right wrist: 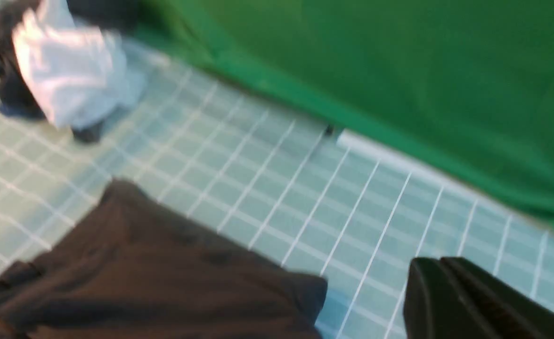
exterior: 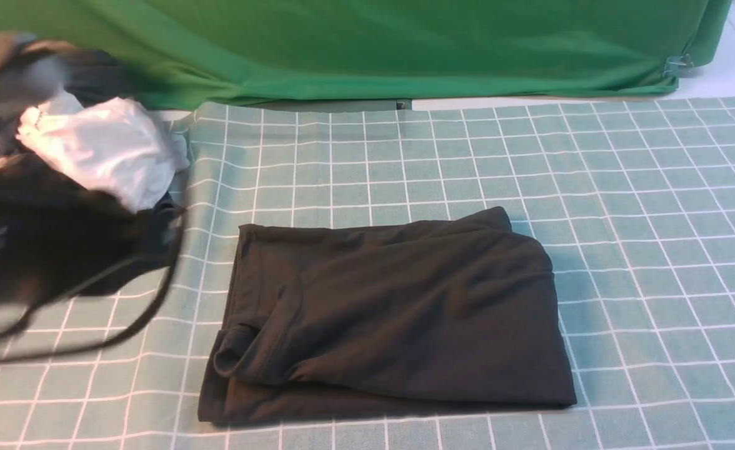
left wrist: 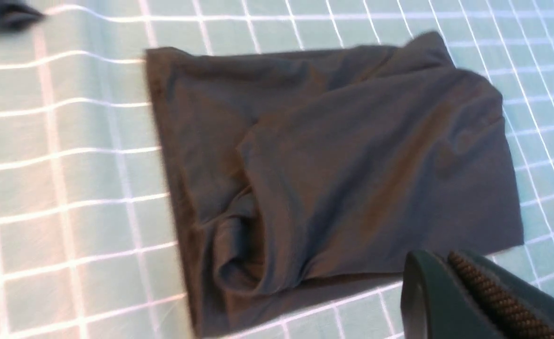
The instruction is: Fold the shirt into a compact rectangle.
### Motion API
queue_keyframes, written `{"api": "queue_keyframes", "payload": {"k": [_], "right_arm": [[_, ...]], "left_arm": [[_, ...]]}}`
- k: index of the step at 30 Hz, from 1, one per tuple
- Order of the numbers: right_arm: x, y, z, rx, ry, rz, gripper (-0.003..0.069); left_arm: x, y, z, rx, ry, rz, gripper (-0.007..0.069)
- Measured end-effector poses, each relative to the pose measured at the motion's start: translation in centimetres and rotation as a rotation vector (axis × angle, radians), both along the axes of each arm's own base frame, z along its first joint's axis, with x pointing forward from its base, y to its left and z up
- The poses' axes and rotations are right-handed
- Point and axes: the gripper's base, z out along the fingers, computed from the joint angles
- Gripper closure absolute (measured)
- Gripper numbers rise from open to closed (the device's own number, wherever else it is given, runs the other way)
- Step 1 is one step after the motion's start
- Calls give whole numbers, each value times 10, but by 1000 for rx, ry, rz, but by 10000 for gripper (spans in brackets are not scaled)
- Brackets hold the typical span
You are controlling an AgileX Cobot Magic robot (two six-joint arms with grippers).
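Folded shirt on checked cloth; white garment, blurred dark bundle far-left; both claws together, empty.

White garment atop dark clothes bundle; green backdrop; checked tablecloth.

Folded black shirt lying on green checked tablecloth, left gripper pressed closed, well above the table
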Motion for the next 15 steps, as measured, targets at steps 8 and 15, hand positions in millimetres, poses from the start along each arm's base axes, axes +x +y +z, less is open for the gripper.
{"api": "queue_keyframes", "payload": {"k": [8, 15], "right_arm": [[-71, -15, 32, 46, -190, -7, 647], [-107, -21, 38, 58, -253, 3, 647]], "left_arm": [[-29, 12, -32, -61, 82, 124, 617], [3, -6, -54, -60, 227, 65, 617]]}}
